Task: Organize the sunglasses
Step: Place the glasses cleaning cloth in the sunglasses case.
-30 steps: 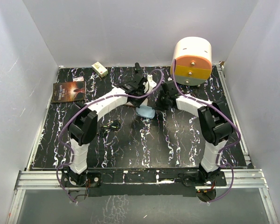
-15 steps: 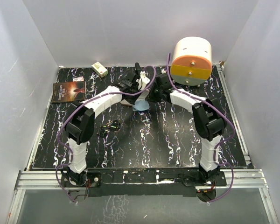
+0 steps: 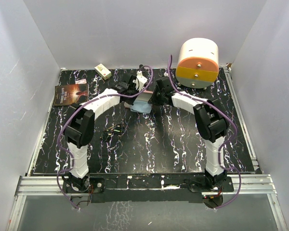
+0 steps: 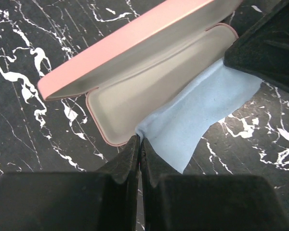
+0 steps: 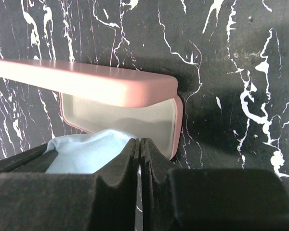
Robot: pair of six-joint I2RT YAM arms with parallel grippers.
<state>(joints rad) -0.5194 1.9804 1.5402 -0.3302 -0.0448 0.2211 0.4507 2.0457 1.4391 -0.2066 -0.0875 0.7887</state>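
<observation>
cloth (image 4: 202, 115) overlapping case (image 4: 149, 91) rim, sunglasses (image 3: 113, 130) apart, nearer left

Two arms were there: a left arm (image 3: 100, 101) and a right arm (image 3: 208, 120). There was one case (image 4: 149, 89), one cloth (image 4: 197, 120), one book (image 3: 70, 93), one box (image 3: 102, 71), one drawer unit (image 3: 197, 61), and seemingly one pair of sunglasses (image 3: 113, 130).

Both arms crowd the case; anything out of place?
The blue cloth spills over the rim of the open pink case onto the table, pinched by the left gripper and right gripper. The sunglasses lie apart on the table, outside the case.
</observation>
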